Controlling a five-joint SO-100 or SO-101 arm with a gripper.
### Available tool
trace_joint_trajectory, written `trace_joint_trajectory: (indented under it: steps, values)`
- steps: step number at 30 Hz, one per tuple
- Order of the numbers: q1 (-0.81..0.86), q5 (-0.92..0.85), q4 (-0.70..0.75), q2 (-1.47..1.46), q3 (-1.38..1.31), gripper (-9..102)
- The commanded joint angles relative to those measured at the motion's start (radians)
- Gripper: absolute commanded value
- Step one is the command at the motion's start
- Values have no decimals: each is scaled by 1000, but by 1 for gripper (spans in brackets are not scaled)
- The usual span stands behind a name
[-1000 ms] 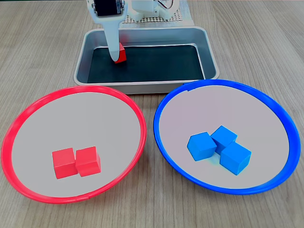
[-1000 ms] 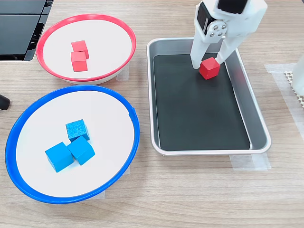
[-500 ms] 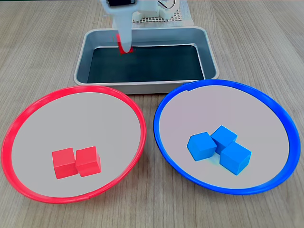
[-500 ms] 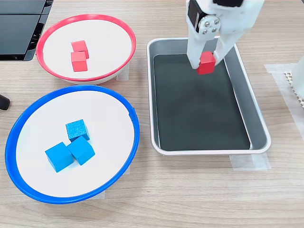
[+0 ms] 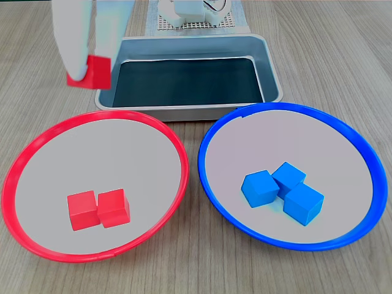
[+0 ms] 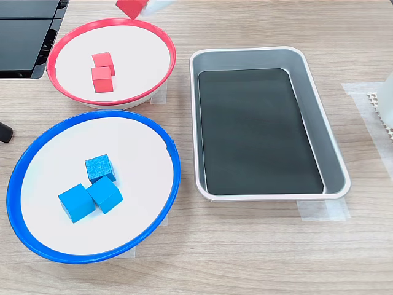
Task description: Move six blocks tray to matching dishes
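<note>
1. I have the gripper (image 5: 86, 72) clamped on a red block (image 5: 92, 71), held in the air. The white fingers (image 5: 72, 43) are motion-blurred in a fixed view.
2. In that view the held block sits left of the tray (image 5: 272, 73), just off its near-left corner and above the far rim of the red-rimmed dish (image 5: 37, 147).
3. In the other fixed view the same block (image 6: 129, 7) is at the top edge of frame, just past the dish's far rim (image 6: 110, 22). Only a blurred sliver of the gripper is visible there.
4. The tray's dark bottom (image 6: 258, 129) has no blocks on it.
5. The red-rimmed dish holds two red blocks (image 5: 98, 209), touching side by side, in the part of the dish away from the tray.
6. The blue-rimmed dish (image 5: 361, 147), on the tray's other near side, holds three blue blocks (image 5: 283, 191) bunched together and touching.
7. Both dishes and the tray rest on the wooden table (image 5: 331, 43).
</note>
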Motion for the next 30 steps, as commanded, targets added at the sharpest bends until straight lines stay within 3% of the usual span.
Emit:
trace_joint_trajectory:
  steps: [1,5,6,7,12,17,23,30]
  values:
    - [31,-34,-67,-15,31,22]
    - [31,-63,-75,-17,63,22]
    - [23,-97,-72,-3,69,7]
    - [12,-127,-58,18,80,2]
    - [-40,-100,72,259,244,0]
    - [-78,212,37,666,581,0]
    - [-245,150,12,1126,1037,0]
    - [-238,-20,-81,1494,1407,0]
